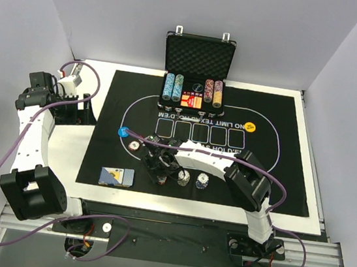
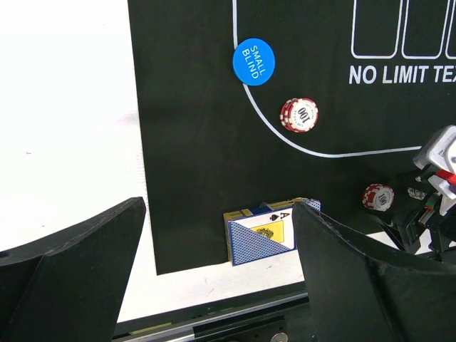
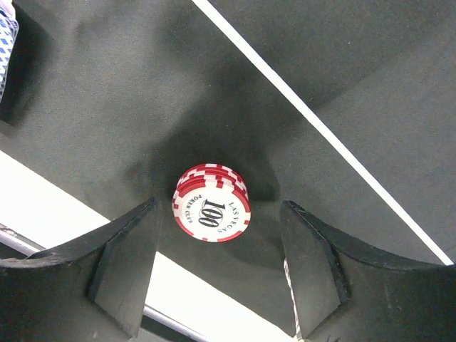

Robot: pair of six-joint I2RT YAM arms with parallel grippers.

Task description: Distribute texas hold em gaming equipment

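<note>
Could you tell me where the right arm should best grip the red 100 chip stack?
Pinch the red chip stack across its striped rim, coming straight down: it lies flat and low on the mat, with the open jaws on either side.

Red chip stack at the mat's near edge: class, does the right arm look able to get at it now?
Probably yes: the open right gripper straddles the stack from above, with nothing in between.
</note>
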